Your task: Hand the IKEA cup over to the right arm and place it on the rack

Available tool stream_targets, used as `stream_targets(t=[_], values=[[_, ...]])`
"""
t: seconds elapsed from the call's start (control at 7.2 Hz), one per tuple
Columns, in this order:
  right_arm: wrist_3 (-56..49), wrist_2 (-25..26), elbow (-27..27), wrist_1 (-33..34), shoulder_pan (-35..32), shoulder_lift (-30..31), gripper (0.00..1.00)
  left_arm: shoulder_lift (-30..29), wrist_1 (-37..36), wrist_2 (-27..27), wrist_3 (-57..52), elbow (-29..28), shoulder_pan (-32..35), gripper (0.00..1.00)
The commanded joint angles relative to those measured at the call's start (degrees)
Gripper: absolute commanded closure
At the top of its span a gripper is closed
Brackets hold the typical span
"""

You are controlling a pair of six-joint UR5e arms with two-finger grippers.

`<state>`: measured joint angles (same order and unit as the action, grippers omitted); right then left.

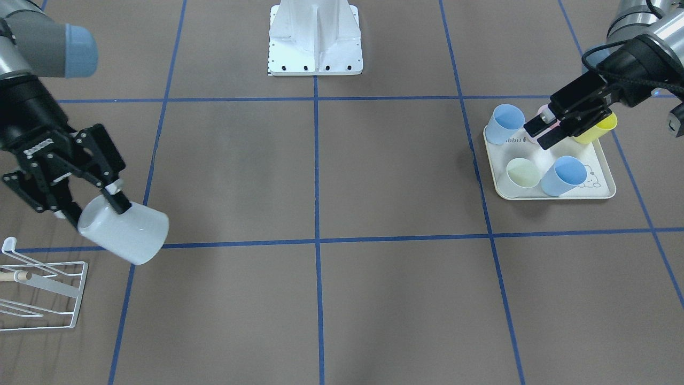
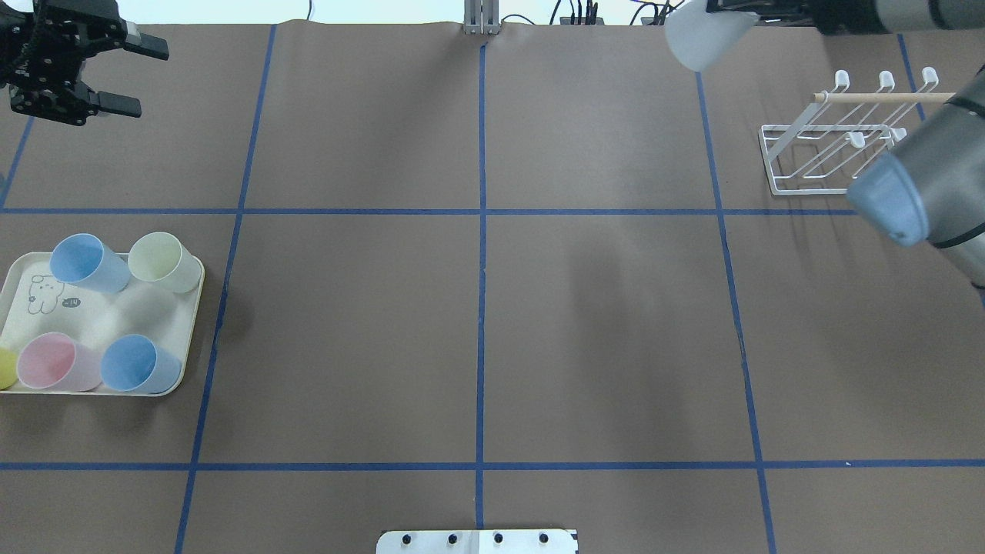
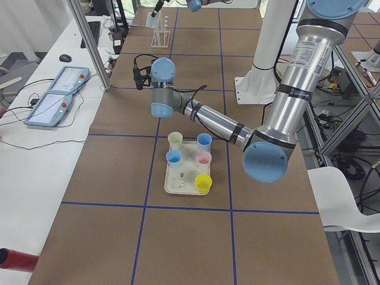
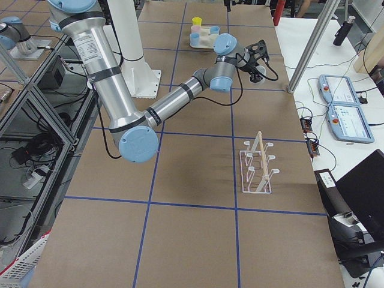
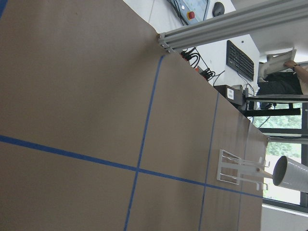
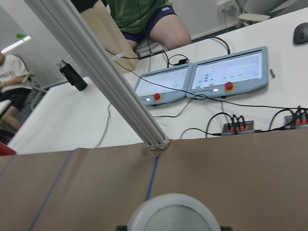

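The IKEA cup, white and tilted on its side, hangs above the table in my right gripper. That gripper is shut on the cup's base end, with both fingers outside. The overhead view has the cup at the far edge, and its base shows at the bottom of the right wrist view. The white wire rack with its wooden dowel stands on the table just beside and below the cup; the same rack holds nothing. My left gripper is open and holds nothing, above the tray's back edge.
A cream tray holds several pastel cups, blue, green and pink among them. The robot's white base sits at mid-table. Beyond the far edge are an aluminium post, control pendants and seated people.
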<state>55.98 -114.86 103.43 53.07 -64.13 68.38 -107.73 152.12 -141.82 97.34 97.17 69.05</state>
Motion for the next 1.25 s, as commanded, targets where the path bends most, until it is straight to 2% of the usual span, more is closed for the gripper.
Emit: stream_targets(t=[0.0,0.14,0.28,0.56,1.11], values=[[-15.6,-5.9,1.5,14.2,-6.7,5.6,0.70,0.4,-7.3,0.1,-8.9,-0.1,0.9,0.00],[-23.5,-5.8,1.3,18.1,-7.1,8.4,0.70,0.9,-7.3,0.1,-9.0,0.0,1.0,0.00],[-25.1,-5.4,0.8,18.5,-7.1,9.7,0.70,2.0,-7.3,0.4,-9.0,0.9,1.1,0.00],[-25.4,-5.7,0.7,18.1,-7.0,12.5,0.70,2.9,-7.3,0.5,-9.0,1.5,1.0,0.00],[-25.5,-5.2,-2.1,17.6,-6.8,11.8,0.70,3.8,-7.3,0.6,-9.0,2.0,0.9,0.00]])
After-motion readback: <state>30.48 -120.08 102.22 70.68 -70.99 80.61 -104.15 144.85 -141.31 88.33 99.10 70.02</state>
